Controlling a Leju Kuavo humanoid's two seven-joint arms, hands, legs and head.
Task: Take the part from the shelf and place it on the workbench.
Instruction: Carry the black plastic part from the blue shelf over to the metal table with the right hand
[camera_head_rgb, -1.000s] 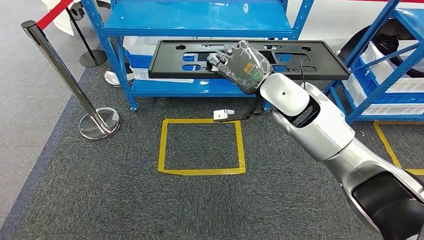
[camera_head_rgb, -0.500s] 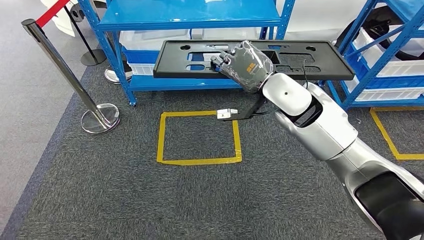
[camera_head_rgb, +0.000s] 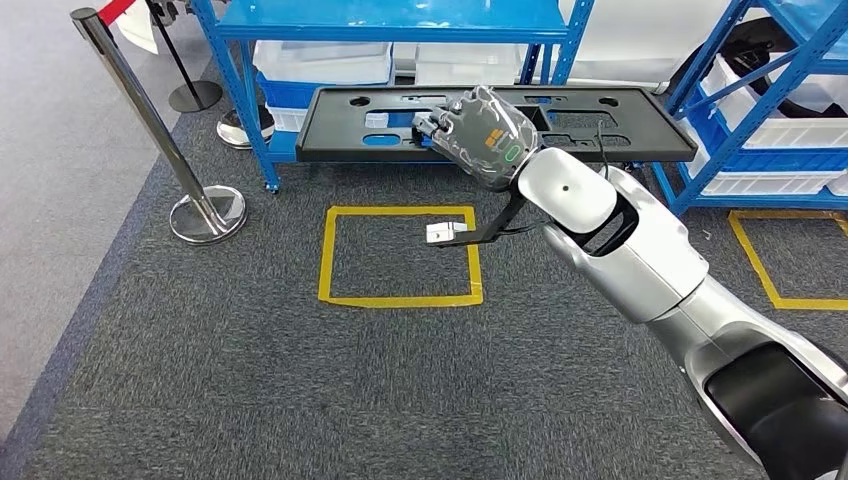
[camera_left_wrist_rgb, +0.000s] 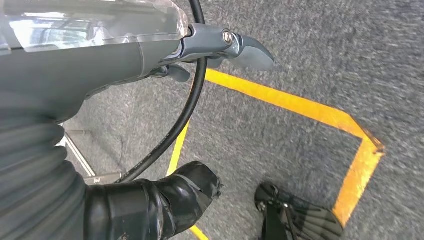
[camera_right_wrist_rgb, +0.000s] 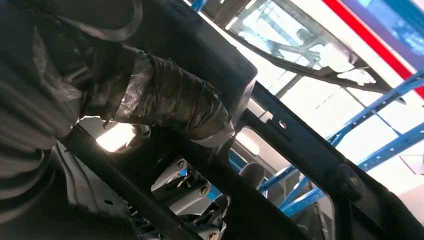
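The long black part (camera_head_rgb: 500, 122) hangs level in the air at 12 o'clock in the head view, in front of the blue shelf (camera_head_rgb: 400, 20) and above the grey carpet (camera_head_rgb: 250, 380). The right robot hand (camera_head_rgb: 480, 130) grips it near its middle; the right wrist view shows the taped thumb (camera_right_wrist_rgb: 175, 105) wrapped over a bar of the part (camera_right_wrist_rgb: 300, 165). A yellow tape square (camera_head_rgb: 400, 255) lies on the carpet below. A stanchion (camera_head_rgb: 160, 140) stands at 10 o'clock. The left robot hand (camera_left_wrist_rgb: 200, 50) hangs over the carpet; whether it is released or clenched, I cannot tell.
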